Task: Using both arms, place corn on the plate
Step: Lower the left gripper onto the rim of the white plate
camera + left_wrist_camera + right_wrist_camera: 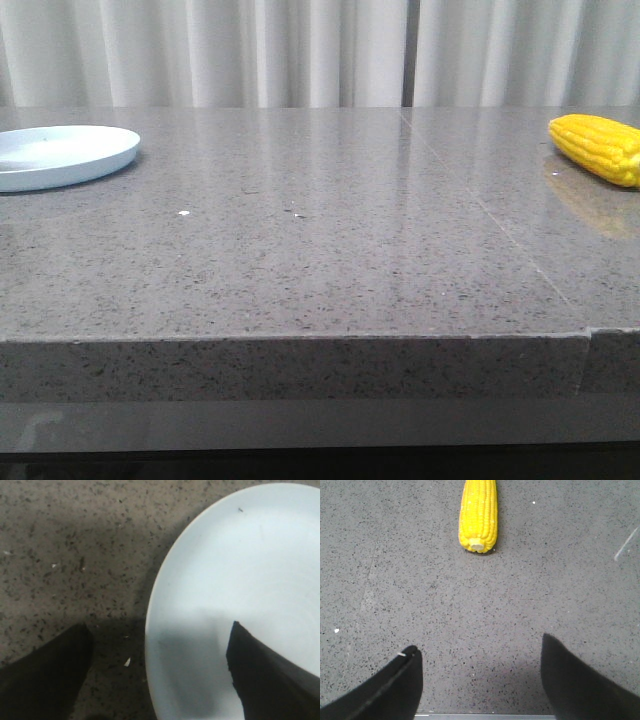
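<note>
Bright yellow kernelled corn cob (601, 147) far right on speckled grey stone table (300, 250), pale blue-white round plate (60, 155) far left. Right gripper (480, 680) spread wide, empty; left gripper (155, 675) likewise (over plate rim). Risk: rolling from an off-centre pinch.

Speckled grey stone-look table (330, 250) (glossy, reflective); smooth matt plate (60, 155); bumpy, shiny corn (600, 147)

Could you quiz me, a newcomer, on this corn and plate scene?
1. True or false: the corn already lies on the plate.
2. Which side of the table holds the plate in the front view: A left, B right, C middle?
3. Fill in: the right gripper, jaws apart, faces the corn's pale ____ end.

Key: 1 false; 2 A; 3 stub.
</note>
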Robot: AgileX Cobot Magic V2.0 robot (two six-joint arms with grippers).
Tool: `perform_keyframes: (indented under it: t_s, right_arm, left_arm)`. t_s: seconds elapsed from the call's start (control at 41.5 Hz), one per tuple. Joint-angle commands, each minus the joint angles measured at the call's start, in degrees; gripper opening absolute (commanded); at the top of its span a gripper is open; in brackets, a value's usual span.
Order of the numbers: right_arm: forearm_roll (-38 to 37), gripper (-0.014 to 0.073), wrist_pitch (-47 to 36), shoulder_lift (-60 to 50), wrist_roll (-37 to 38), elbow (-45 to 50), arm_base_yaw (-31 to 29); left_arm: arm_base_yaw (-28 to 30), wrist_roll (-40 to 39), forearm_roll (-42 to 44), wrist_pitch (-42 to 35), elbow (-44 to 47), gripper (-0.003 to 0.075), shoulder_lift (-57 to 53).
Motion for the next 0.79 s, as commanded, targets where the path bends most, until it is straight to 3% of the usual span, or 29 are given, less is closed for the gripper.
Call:
perform_keyframes:
  t_s: [0.0, 0.241, 0.385, 0.771]
  right_arm:
    - [-0.41, 0.0528, -3.26, 0.30, -0.43, -1.96, 0.02]
    - [-0.41, 0.0528, -3.26, 0.30, -0.43, -1.96, 0.02]
    - [-0.41, 0.0528, -3.26, 0.30, -0.43, -1.96, 0.02]
    - [-0.41, 0.0528, -3.26, 0.30, -0.43, -1.96, 0.02]
  left_arm:
    - [0.11, 0.09, -0.72, -0.28, -1.69, 0.0500, -2.28]
    - [0.11, 0.09, -0.07, 0.12, -1.69, 0.0141, -2.28]
    - [0.11, 0.09, -0.07, 0.12, -1.69, -0.0021, -2.28]
    - [-3.50, 0.09, -1.88, 0.22, -1.96, -0.0020, -10.09]
